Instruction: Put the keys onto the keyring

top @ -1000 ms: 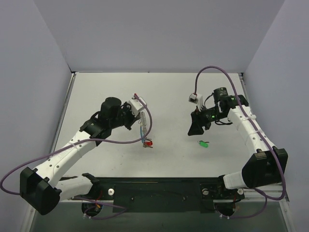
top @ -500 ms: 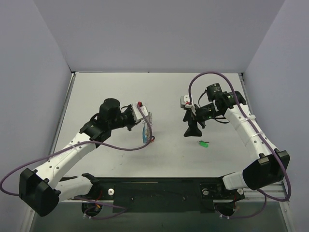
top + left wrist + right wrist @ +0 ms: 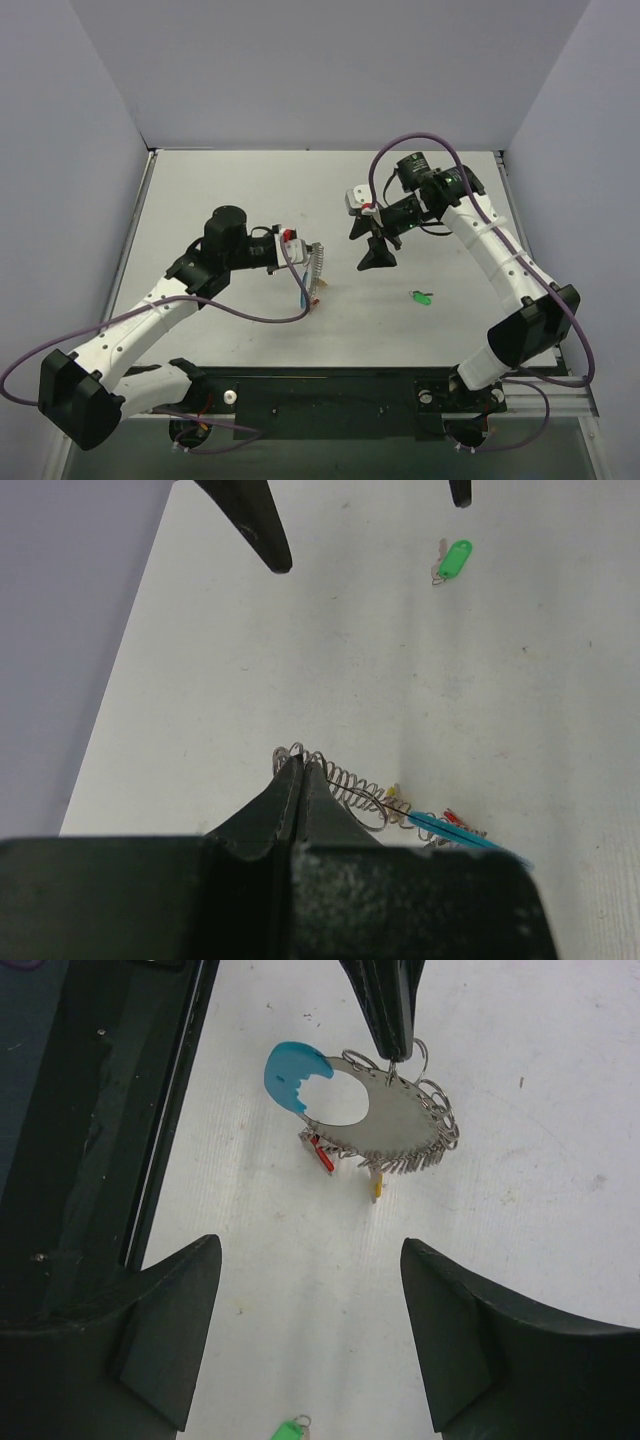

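Observation:
My left gripper [image 3: 304,250] is shut on the keyring [image 3: 316,268], a silvery coiled wire loop with a light-blue segment. In the left wrist view the fingertips [image 3: 300,768] pinch the coil [image 3: 352,788], and the blue part [image 3: 462,830] trails right. In the right wrist view the ring [image 3: 392,1120] hangs from the left gripper's fingers [image 3: 385,1005], with a red key [image 3: 322,1154] and a yellowish key [image 3: 377,1188] below it. My right gripper [image 3: 378,256] is open and empty, facing the ring. The green key [image 3: 421,297] lies alone on the table; it also shows in the left wrist view [image 3: 455,559] and the right wrist view [image 3: 289,1430].
The white table [image 3: 400,330] is walled by grey panels at the back and sides. A black rail [image 3: 320,395] with the arm bases runs along the near edge. Purple cables loop off both arms.
My right arm has swung left, away from the green key and towards the keyring. My left gripper has carried the ring a little to the right, and the ring has turned.

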Tool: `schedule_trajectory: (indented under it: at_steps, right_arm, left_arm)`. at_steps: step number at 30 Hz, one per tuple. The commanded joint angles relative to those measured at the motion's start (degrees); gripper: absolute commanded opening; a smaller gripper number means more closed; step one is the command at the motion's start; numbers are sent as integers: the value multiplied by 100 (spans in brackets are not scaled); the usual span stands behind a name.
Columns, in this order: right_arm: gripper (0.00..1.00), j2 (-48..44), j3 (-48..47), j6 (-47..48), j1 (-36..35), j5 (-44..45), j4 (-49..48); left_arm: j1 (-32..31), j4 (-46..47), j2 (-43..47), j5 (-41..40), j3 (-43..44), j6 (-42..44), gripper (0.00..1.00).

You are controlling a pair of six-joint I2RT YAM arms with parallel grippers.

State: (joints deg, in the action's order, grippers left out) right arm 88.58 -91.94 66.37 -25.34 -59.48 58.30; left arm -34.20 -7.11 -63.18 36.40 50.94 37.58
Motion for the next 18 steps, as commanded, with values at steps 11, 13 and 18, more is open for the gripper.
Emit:
schedule_trajectory:
  at_steps: [11, 13, 18]
  right_arm:
    - [56, 871, -904, -633, -541, -573, 59]
    - [54, 942, -922, -1149, -612, -442, -230]
    - [49, 925, -633, -1996, -718, -116, -1004]
  left_arm:
    - [62, 1061, -221, 192, 303, -1463, 0]
    - [80, 1316, -213, 201, 206, -1964, 0]
    - [88, 1731, -107, 43, -110, -2694, 0]
